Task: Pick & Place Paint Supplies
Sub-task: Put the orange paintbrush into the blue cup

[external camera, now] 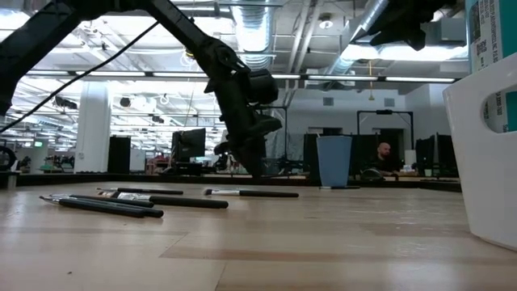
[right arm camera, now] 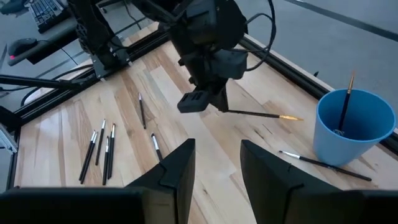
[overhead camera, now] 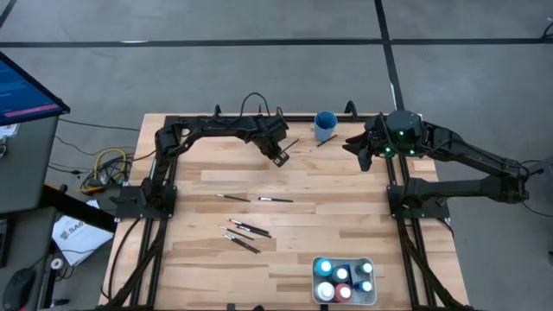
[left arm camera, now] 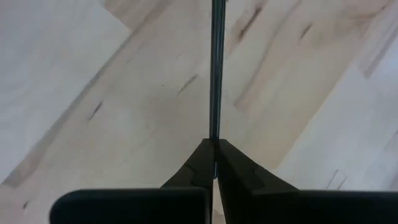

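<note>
My left gripper (right arm camera: 208, 102) hangs over the far middle of the table, shut on a thin dark paintbrush (right arm camera: 258, 114) whose pale tip points at the blue cup (right arm camera: 354, 127). One brush (right arm camera: 345, 106) stands in that cup and another (right arm camera: 323, 160) lies flat beside it. Several more brushes (overhead camera: 246, 231) lie flat mid-table. Paint bottles (overhead camera: 344, 278) stand in the white tray (overhead camera: 370, 298) at the near right. My right gripper (right arm camera: 217, 165) waits open, raised at the far right, holding nothing. My left gripper pinches the paintbrush's dark handle (left arm camera: 215, 127) between its two fingertips (left arm camera: 233, 165), near the end away from the pale tip. The fingers slant down from above. The brush sticks out past them about level, toward the cup, and looks lifted clear of the table.
The blue cup (overhead camera: 325, 125) stands near the far edge between the two arms. The arms' black frames (overhead camera: 160, 186) run along the left and right edges. Bare wood (overhead camera: 346, 216) lies between the loose brushes and the right frame.
</note>
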You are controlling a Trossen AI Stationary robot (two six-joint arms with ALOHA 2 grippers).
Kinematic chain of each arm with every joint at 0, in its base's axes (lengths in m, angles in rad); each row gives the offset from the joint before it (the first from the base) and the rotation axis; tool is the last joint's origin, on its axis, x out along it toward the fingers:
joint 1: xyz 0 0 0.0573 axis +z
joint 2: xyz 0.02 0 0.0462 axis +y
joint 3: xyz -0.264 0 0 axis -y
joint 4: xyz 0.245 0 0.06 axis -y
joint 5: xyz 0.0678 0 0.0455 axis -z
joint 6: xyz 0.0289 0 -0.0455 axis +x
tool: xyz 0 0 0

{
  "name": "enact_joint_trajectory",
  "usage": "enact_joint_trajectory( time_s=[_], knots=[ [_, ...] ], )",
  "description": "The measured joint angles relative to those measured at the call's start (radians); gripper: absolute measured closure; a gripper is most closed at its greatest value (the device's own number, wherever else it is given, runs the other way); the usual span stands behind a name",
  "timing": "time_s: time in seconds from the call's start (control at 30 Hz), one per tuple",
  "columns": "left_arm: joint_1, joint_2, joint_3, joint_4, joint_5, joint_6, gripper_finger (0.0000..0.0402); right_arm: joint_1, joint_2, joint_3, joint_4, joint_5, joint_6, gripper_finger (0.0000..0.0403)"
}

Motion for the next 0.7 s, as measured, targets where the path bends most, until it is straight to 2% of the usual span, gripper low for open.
enact_joint_trajectory(
  time_s=[0.2, 0.3, 0.7],
  knots=[
    [-0.007, 0.078, 0.050, 0.001, 0.063, -0.033, 0.0401, 0.000, 0.000, 0.000, 0.000, -0.001, 0.000, 0.0283],
    [-0.020, 0.116, 0.099, -0.006, 0.059, -0.066, 0.0401, 0.004, 0.000, 0.000, 0.000, -0.002, 0.006, 0.0283],
    [-0.051, 0.110, 0.115, -0.108, 0.058, -0.048, 0.0401, 0.033, 0.000, 0.000, 0.000, -0.002, 0.019, 0.0283]
  ],
)
